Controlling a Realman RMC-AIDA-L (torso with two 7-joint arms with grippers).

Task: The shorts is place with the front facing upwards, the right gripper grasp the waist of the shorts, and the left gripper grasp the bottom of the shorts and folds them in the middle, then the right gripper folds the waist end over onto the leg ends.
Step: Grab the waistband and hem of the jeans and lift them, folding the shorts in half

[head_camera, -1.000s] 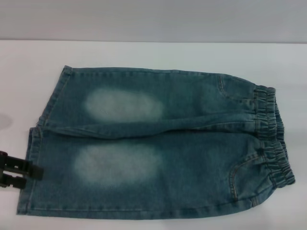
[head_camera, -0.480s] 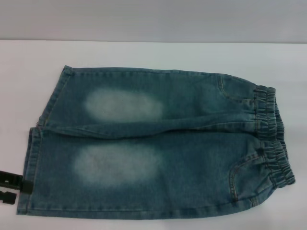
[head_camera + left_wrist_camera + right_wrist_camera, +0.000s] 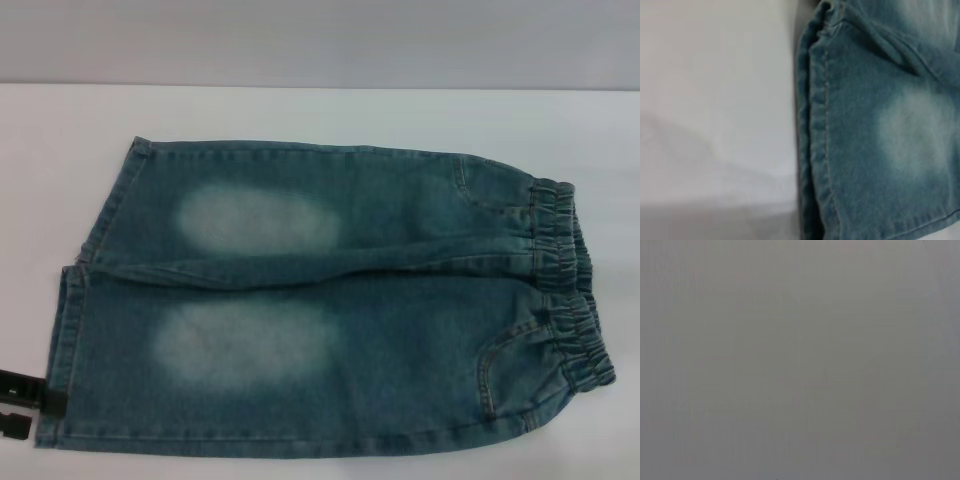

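White bench (image 3: 320, 110) is carrying shorts (image 3: 330, 300), waist at 3 o'clock; left gripper (image 3: 25, 400), fingers apart, is sitting at the hem (image 3: 60, 350), 8 o'clock; right gripper unseen.

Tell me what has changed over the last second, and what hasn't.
The left gripper has slid along the hem of the shorts, back toward the left edge of the head view and a little lower; only its black tips now show beside the bottom of the shorts. It took hold of nothing. The shorts lie flat and unfolded as before, waist on the right. The right gripper stays out of view.
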